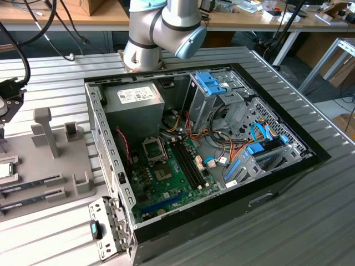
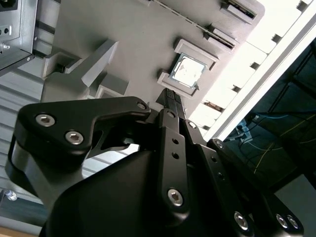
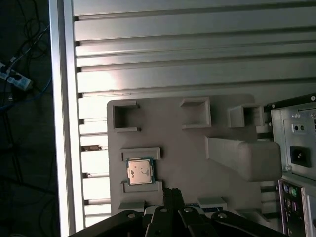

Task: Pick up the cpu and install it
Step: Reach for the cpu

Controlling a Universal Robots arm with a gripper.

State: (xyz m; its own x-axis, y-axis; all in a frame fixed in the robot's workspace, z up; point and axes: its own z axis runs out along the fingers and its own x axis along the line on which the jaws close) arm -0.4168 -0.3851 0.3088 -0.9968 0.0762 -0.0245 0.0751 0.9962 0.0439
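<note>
The cpu (image 3: 139, 171) is a small square chip with a silvery top. It lies flat in a shallow framed pocket of the grey holder plate (image 3: 187, 148). In the second wrist view the cpu (image 2: 187, 69) sits just beyond my fingertips. My gripper (image 3: 172, 193) hovers above the plate beside the chip, apart from it, with its black fingers (image 2: 170, 101) pressed together and nothing between them. In the exterior view the cpu (image 1: 4, 170) shows at the far left edge, below the arm's black wrist end (image 1: 11, 94). The motherboard's socket (image 1: 154, 149) stands in the opened computer case (image 1: 310, 158).
The holder plate (image 1: 61, 160) carries raised grey posts (image 1: 45, 130) and long memory sticks (image 1: 33, 182). The ribbed metal table (image 1: 288, 233) runs around plate and case. Cables, a power supply (image 1: 133, 102) and drive cages (image 1: 222, 91) crowd the case.
</note>
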